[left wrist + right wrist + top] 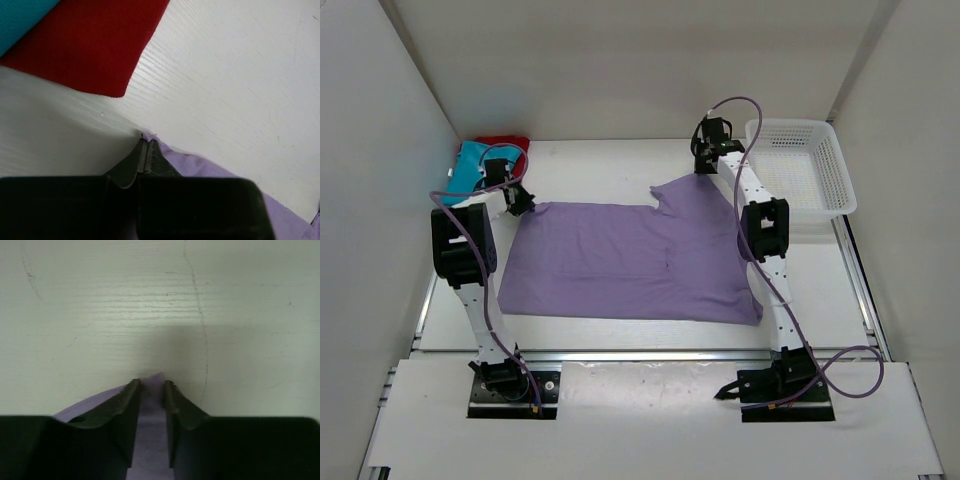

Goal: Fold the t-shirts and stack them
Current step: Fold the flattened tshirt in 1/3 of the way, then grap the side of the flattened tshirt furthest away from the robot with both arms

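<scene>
White table (600, 165), walled in white on three sides, carried the lavender t-shirt (630, 265) spread nearly flat across its middle, between the two arms. Its far right corner rose into a point toward the right arm's wrist. In the left wrist view the same lavender t-shirt (200, 167) ran off to the lower right, with its corner caught at the tip of the claw.

The left gripper (523, 205) sat at the shirt's far left corner. Seen from its own wrist, the left gripper (145, 145) had its fingers pressed together on that corner. The right gripper (705, 165) stood at the far right corner. In the right wrist view, the right gripper (150, 385) had its fingers parted by a narrow gap, and the lavender t-shirt (150, 440) lay in it, its tip poking just past them.

Beyond the left claw, the red t-shirt (95, 45) lay folded on the table, apart from the lavender one, with the teal t-shirt (20, 15) touching it. From above both sat in the far left corner, teal t-shirt (472, 162) nearer, red t-shirt (505, 145) behind. A white mesh basket (840, 170) stood at the far right.
</scene>
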